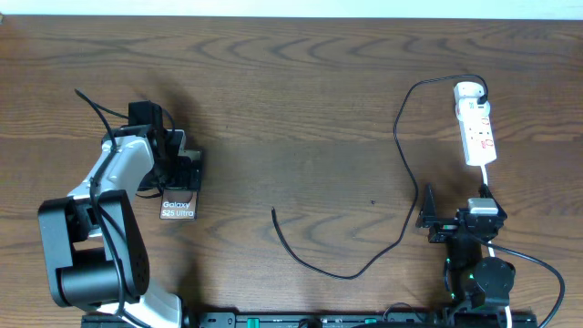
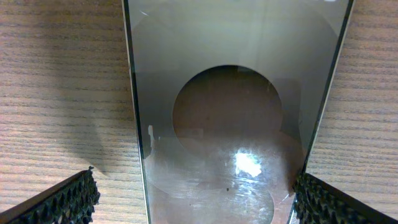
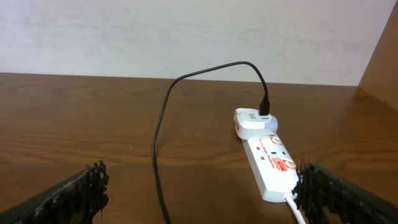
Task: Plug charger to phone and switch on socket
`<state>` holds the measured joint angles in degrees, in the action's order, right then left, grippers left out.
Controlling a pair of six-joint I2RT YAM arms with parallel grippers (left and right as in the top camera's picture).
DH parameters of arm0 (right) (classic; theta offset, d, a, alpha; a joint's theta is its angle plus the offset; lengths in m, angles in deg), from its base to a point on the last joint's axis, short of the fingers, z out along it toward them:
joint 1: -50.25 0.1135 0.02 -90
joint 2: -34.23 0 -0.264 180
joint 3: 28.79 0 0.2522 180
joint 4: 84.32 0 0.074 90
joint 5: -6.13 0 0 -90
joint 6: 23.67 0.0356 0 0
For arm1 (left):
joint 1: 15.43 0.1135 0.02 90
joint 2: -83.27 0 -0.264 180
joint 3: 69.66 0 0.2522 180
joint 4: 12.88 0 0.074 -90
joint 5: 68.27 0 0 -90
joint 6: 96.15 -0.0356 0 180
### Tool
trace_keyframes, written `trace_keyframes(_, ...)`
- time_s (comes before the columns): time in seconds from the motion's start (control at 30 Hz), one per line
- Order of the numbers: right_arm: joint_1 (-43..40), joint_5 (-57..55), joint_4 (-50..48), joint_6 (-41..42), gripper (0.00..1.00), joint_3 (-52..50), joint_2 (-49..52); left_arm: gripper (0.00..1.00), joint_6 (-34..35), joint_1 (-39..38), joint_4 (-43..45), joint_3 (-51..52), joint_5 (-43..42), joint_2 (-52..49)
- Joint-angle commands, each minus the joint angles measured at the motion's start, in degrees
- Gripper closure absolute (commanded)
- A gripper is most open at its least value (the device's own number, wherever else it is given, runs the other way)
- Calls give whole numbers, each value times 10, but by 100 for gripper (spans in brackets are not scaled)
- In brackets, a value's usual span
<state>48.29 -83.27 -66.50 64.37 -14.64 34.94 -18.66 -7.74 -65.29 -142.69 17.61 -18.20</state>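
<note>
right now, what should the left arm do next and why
Probably close the left gripper on the phone: its fingers straddle the long edges, not yet clamped, and the charger lies loose with its tip away, so steadying the phone likely comes first.

Glossy phone (image 2: 230, 124) on grained wood table (image 1: 301, 100); smooth white plastic socket (image 3: 270, 160).

1. Left arm (image 1: 117, 173): a pale silver link over a bulky, rounded black joint (image 1: 91, 260).
2. A thin black cable (image 1: 94, 107) trails from that link.
3. Right arm (image 1: 475, 239): compact, all black, with small green lights (image 1: 469, 273) low down and a thick black lead (image 1: 545, 265) looping beside it.
4. Left gripper (image 2: 196, 202) pads (image 2: 65, 202): black, covered in rows of small studs.
5. Right gripper (image 3: 199, 202) pads (image 3: 71, 193): the same black studded face, with saw-toothed edges.
</note>
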Motion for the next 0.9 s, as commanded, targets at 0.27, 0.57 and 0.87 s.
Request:
trace_keyframes(0.27, 0, -3, 2, -5, 1, -1, -2, 2, -14, -38, 4, 7, 5, -2)
trace_keyframes(0.57, 0, -3, 2, -5, 1, -1, -2, 2, -14, -38, 7, 7, 8, -5)
trace_keyframes(0.87, 0, -3, 2, -5, 1, -1, -2, 2, -14, -38, 41, 29, 7, -5)
